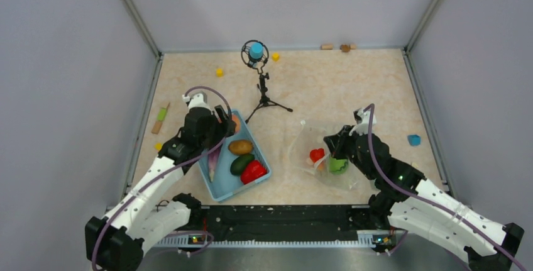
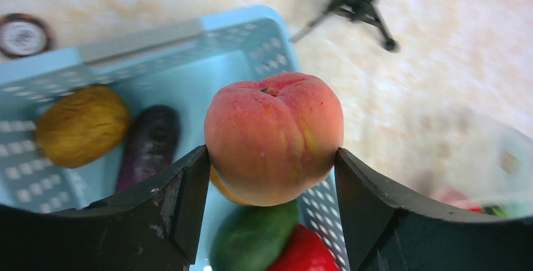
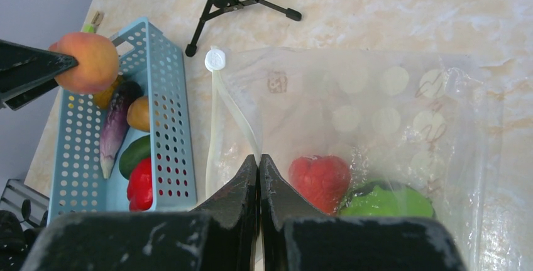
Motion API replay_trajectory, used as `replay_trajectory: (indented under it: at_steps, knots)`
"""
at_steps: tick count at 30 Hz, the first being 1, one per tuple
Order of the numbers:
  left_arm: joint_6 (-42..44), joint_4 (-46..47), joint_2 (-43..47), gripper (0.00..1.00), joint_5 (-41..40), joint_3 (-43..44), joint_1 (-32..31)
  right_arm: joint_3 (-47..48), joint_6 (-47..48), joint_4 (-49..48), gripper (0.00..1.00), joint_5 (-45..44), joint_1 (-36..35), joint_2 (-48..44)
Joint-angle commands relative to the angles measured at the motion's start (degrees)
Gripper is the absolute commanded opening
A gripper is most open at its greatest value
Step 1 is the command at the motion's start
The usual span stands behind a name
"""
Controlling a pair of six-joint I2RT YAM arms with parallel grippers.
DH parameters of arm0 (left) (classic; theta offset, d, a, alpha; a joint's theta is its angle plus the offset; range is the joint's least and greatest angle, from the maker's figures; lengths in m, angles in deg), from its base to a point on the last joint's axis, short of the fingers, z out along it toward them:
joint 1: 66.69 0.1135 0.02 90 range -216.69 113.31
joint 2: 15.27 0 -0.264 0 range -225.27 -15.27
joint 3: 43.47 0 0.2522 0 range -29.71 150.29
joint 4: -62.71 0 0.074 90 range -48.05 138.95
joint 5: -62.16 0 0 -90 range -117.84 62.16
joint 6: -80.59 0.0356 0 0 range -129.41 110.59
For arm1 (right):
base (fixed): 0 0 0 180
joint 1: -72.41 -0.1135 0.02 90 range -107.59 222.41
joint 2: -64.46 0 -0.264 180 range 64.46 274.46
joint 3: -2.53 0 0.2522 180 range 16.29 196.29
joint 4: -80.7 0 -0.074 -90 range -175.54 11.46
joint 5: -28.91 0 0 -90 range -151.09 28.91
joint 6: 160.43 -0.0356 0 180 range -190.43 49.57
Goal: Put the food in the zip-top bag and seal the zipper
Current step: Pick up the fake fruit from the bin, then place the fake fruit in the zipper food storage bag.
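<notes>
My left gripper [image 2: 271, 158] is shut on an orange-pink peach [image 2: 273, 136] and holds it above the far end of the light blue basket [image 2: 157, 32]. The peach also shows in the right wrist view [image 3: 88, 62]. In the basket [image 1: 217, 189] lie a brown piece [image 1: 240, 146], a dark green piece [image 1: 242, 163], a red pepper [image 1: 253, 171] and a purple eggplant [image 1: 212, 165]. My right gripper [image 3: 259, 160] is shut on the pale zipper strip [image 3: 236, 114] at the mouth of the dotted bag [image 3: 377, 101]. Inside the bag lie a red piece [image 3: 320, 180] and a bright green fruit [image 3: 383, 202].
A microphone on a black tripod [image 1: 264, 95] stands behind the basket and bag. Yellow cubes [image 1: 219, 71] lie at the back, a green-and-orange stick [image 1: 161, 118] at the left wall, a small blue block [image 1: 413, 139] at the right. Grey walls enclose the table.
</notes>
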Motion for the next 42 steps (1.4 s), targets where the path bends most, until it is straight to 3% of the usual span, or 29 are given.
replay_trajectory:
  at_steps: [1, 5, 11, 17, 21, 28, 34, 40, 42]
  knots:
    - [0.67, 7.66, 6.3, 0.35, 17.68, -3.36, -0.13, 1.13, 0.01, -1.83, 0.0, -0.79, 0.37, -0.04]
    - [0.7, 17.43, 8.41, 0.32, 32.64, -6.63, -1.47, 1.15, -0.31, -1.82, 0.0, -0.23, 0.36, -0.44]
    - [-0.37, 27.57, 5.56, 0.31, 38.61, -6.69, -8.81, 1.21, -1.12, -1.8, 0.0, 2.0, 0.33, -1.84]
    - [3.56, 29.05, -3.37, 0.29, 31.66, -0.54, -21.35, 1.37, -1.57, -1.8, 0.0, 3.2, 0.36, -3.0]
    - [5.09, 26.15, -11.39, 0.22, 25.74, 5.25, -24.38, 2.73, -3.99, -1.22, 0.0, 6.32, 0.34, -3.08]
    - [8.23, 22.78, -16.67, 0.22, 16.22, 12.23, -28.49, 5.02, -6.27, -3.13, 0.0, 12.72, 0.32, -0.81]
    - [10.7, 19.35, -19.17, 0.23, 14.71, 14.31, -30.08, 5.23, -8.93, -5.01, 0.0, 15.05, 0.34, -0.67]
    - [11.6, 16.93, -21.47, 0.33, 11.16, 15.64, -31.08, 4.21, -10.36, -3.64, 0.0, 9.32, 0.37, -3.47]
    - [11.61, 16.11, -23.21, 0.4, 11.02, 16.69, -31.13, 3.36, -10.76, -4.21, 0.0, 8.74, 0.37, -4.94]
